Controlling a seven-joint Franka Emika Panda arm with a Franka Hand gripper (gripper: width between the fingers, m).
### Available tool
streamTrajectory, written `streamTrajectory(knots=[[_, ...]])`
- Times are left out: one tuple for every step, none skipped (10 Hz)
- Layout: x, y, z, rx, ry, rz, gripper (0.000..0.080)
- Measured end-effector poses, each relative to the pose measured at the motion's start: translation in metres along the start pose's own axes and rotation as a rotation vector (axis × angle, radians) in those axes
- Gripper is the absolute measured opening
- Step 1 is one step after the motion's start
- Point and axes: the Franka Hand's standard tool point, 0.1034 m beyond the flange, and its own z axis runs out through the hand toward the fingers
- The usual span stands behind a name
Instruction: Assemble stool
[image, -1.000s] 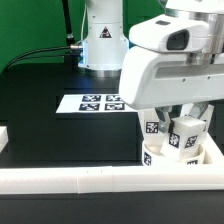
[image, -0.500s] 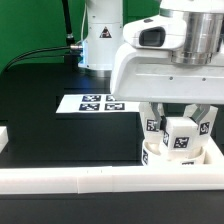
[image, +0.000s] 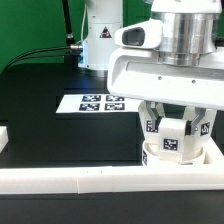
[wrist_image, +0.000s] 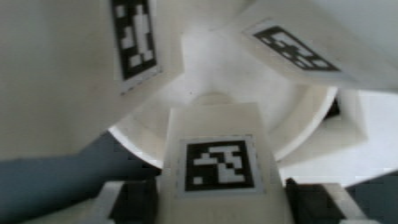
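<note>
Now the tagged leg (image: 172, 143) stands upright on the round seat (image: 152, 158), which lies at the exterior view's right, just inside the front border rail (image: 90, 180). Two more legs (wrist_image: 281, 45) already stand on the disc; the wrist view shows their tags splayed around the near one. Gripper (image: 173, 128) is clenched on the near leg, a finger (wrist_image: 121, 200) pressed to each side of its tag. Over the last second the gripper turned almost in place, so the leg that hung tilted above the seat now looks squared up, probably entering its recess. Judgement: this is the third and last leg going in; seating depth cannot be told. Marker board (image: 95, 102) lies well apart on the black table (image: 50, 125).
</note>
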Motion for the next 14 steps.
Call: streamTrajectory(knots=[[0.002,0.003,0.000,0.004,0.001,0.125,0.0338],[0.003,0.005,0.001,0.007,-0.001,0.203,0.0338],[0.003,0.006,0.001,0.011,-0.006,0.263,0.0340],[0.004,0.010,0.002,0.008,-0.008,0.362,0.0340],[0.004,0.011,0.002,0.004,-0.010,0.408,0.0340],[0.003,0.012,0.002,-0.002,-0.014,0.460,0.0349],[0.003,0.010,0.000,0.001,-0.013,0.458,0.0349],[0.004,0.008,-0.006,0.009,-0.009,0.449,0.0536],[0.004,0.008,-0.015,0.018,-0.008,0.443,0.0626],[0.003,0.010,-0.025,0.025,-0.011,0.438,0.0626],[0.000,0.011,-0.035,0.023,-0.024,0.439,0.0642],[0.000,0.009,-0.043,0.026,-0.028,0.438,0.0642],[0.000,0.009,-0.040,0.024,-0.027,0.438,0.0649],[0.000,0.009,-0.039,0.023,-0.028,0.437,0.0649]])
